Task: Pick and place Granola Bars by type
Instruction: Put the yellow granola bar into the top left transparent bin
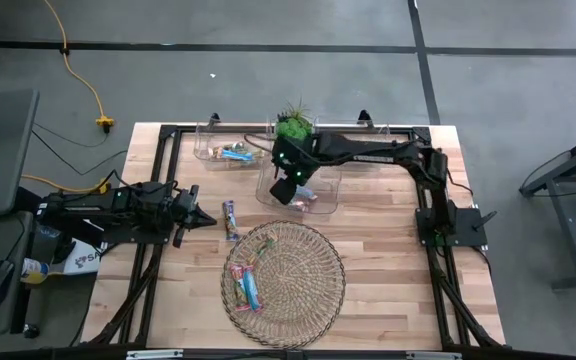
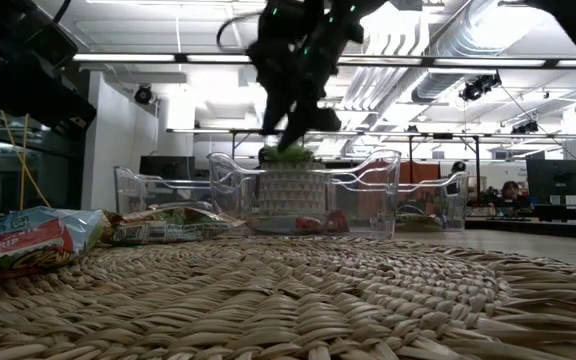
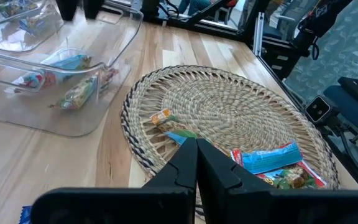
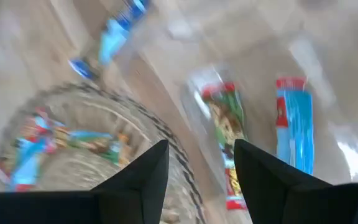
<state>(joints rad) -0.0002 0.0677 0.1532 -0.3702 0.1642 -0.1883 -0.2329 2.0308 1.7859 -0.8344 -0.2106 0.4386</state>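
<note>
Risk: right gripper (image 1: 290, 185), high over the middle clear bin (image 1: 323, 205), could clip the bin wall or drag a bar out if it goes low. Its jaws stand apart, nothing held. Granola bars (image 4: 229, 140) lie in the bin below; more on the wicker tray (image 1: 308, 290). Left gripper (image 1: 200, 218) shut, empty, near a loose bar (image 1: 230, 220) on the bench.

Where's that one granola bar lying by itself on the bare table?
In the high view, the lone bar lies on the wood just beyond the wicker tray's upper-left rim, right of the left gripper.
</note>
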